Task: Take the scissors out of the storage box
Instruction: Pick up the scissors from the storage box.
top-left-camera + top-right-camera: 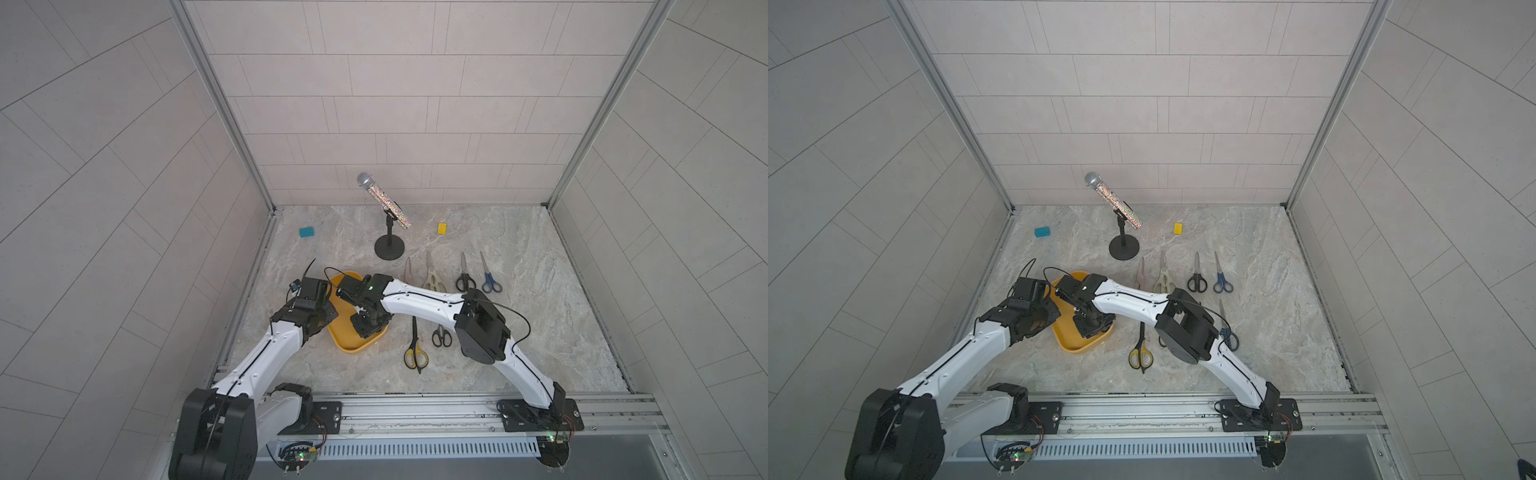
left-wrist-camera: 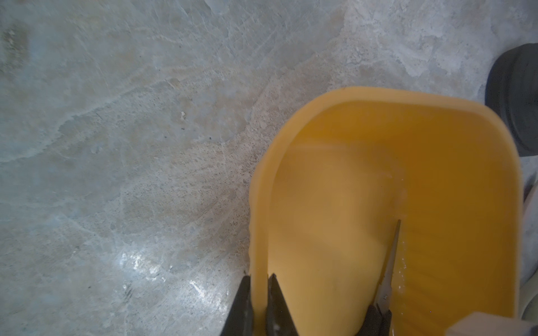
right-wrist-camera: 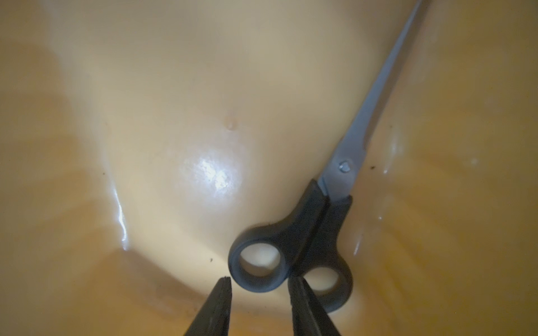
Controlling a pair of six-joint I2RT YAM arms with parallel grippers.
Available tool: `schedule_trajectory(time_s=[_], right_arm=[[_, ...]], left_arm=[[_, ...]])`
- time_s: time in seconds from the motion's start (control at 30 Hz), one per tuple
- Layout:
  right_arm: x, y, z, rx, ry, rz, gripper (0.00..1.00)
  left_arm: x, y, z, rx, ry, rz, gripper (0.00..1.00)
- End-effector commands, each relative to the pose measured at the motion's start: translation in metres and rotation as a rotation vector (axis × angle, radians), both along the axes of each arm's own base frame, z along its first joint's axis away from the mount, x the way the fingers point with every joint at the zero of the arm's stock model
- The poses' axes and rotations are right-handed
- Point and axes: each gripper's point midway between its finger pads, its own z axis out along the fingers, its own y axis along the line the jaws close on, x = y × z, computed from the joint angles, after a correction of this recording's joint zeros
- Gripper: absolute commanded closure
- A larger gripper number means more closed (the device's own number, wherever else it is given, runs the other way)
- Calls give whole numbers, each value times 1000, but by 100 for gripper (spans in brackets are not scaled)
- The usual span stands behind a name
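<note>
The black-handled scissors point(image 3: 340, 174) lie flat on the floor of the storage box point(image 3: 145, 116), blades shut and running along the foot of one long wall. My right pincer point(image 3: 259, 280) is down inside the storage box at their handle end. Its jaws stand apart around one finger ring, with one fingertip point(image 3: 222, 291) just short of the ring's outer edge and the other over the join of the two rings.

My left pincer point(image 2: 259, 279) is clamped on the storage box's near long wall, one finger outside and one inside.

In a top view, more pairs lie on the table point(image 1: 561, 332) beyond the storage box on my right arm's side. Just beside it are the yellow-and-black scissors point(image 1: 415, 349) and the small black scissors point(image 1: 441, 334). Farther out, in a row, are the pale pink scissors point(image 1: 408, 270), cream scissors point(image 1: 432, 276), black scissors point(image 1: 465, 276) and blue scissors point(image 1: 490, 276).

Behind the storage box stands a microphone stand point(image 1: 388, 245). A teal block point(image 1: 306, 232) and a small yellow block point(image 1: 442, 228) sit well apart from the box, near the back wall.
</note>
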Motion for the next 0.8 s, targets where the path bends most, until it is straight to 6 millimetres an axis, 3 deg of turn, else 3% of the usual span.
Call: schedule_trajectory(time_s=[0.0, 0.27, 0.47, 0.77], right_arm=[[13, -7, -18, -26, 27, -39, 62], [36, 10, 7, 79, 9, 8, 61], [38, 0, 26, 44, -38, 19, 61], [23, -17, 5, -80, -26, -26, 65]], left_arm=[[1, 1, 0, -9, -19, 17, 100], [0, 1, -1, -13, -18, 17, 100], [0, 1, 0, -11, -20, 17, 100], [1, 1, 0, -7, -14, 17, 100]])
